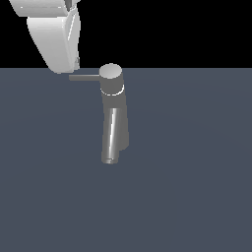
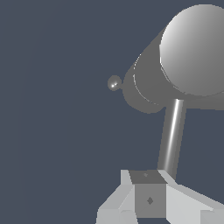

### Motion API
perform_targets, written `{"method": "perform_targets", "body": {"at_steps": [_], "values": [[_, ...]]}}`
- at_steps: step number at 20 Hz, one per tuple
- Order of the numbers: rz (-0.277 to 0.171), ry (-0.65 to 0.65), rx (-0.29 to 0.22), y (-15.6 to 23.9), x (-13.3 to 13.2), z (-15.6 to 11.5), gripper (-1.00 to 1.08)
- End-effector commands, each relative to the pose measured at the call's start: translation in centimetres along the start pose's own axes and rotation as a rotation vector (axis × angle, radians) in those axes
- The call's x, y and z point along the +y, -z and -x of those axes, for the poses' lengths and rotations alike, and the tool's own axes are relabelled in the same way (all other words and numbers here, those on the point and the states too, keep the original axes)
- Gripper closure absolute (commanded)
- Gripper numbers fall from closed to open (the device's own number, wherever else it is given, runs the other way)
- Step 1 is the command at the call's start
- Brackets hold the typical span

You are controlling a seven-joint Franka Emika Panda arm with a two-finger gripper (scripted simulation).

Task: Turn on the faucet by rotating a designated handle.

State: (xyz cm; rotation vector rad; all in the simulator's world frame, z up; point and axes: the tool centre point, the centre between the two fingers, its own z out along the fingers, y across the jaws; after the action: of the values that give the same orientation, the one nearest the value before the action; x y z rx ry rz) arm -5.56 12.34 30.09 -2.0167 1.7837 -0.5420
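1. Faucet (image 1: 113, 106): grey metallic column standing on the dark blue-grey floor (image 1: 197, 187), near the centre of the exterior view. Round flat cap on top, thin light ring just under it.
2. Spout (image 1: 111, 138): shiny slanted tube running from the column toward 6 o'clock in the exterior view, its end low, close to the floor.
3. Handle (image 1: 84, 77): thin grey rod leaving the cap toward 9 o'clock in the exterior view, roughly level, much slimmer than the column.
4. Arm: white link (image 1: 55, 37) enters at 11 o'clock of the exterior view; its lower end sits just above the handle's free tip. Contact there cannot be judged.
5. Gripper (image 2: 151, 192): in the wrist view only its white body and a grey block show, at the frame edge. The handle (image 2: 173, 135) ends right at that block, with the cap (image 2: 197, 48) large beyond.
6. Fingers: not distinguishable in either view; whether apart or together cannot be told.
7. A small grey ball shape (image 2: 114, 82) shows beside the faucet body in the wrist view; unidentified.
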Motion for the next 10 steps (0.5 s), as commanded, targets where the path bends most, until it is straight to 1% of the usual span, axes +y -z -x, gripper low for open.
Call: {"method": "perform_targets", "body": {"at_steps": [1,10], "values": [[-0.01,-0.032,0.01,-0.6,-0.5,-0.1,1.08],[-0.028,-0.098,0.036,-1.8,-1.5,-0.5,1.08]]}}
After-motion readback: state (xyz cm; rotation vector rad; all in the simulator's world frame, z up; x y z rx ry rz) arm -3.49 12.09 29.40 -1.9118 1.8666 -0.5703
